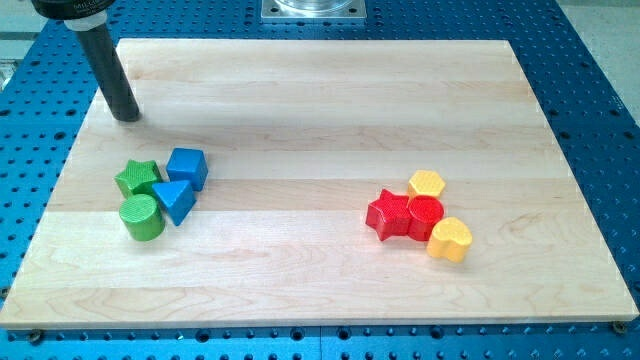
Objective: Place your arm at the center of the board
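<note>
My tip [127, 116] rested on the wooden board [320, 90] near its upper-left corner, far from the board's centre; being a bare rod, it had no claw and held nothing. Below it clustered the green star [137, 177], blue cube [187, 167], blue triangle [175, 200] and green cylinder [142, 217]. Well to its right sat the red star [388, 214], red cylinder [425, 215] and two yellow blocks [450, 239]; no writing showed.

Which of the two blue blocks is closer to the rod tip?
The blue cube. It lies nearer my tip than the blue triangle, which sits lower in the view.
</note>
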Robot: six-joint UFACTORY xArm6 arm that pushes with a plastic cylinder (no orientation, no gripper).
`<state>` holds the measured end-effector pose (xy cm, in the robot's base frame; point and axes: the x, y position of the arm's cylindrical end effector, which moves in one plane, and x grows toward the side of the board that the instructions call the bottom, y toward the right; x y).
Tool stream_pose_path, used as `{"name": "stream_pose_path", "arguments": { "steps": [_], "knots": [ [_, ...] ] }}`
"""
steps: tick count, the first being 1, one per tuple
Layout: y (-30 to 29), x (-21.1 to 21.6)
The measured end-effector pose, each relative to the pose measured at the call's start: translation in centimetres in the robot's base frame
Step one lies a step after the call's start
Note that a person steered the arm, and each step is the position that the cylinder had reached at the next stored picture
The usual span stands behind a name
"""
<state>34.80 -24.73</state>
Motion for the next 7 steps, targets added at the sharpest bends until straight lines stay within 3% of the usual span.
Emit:
{"name": "stream_pose_path", "arguments": {
  "steps": [1, 2, 7],
  "knots": [
    [0.0, 0.0],
    [-4.2, -0.4],
    [-3.9, -1.9]
  ]
}}
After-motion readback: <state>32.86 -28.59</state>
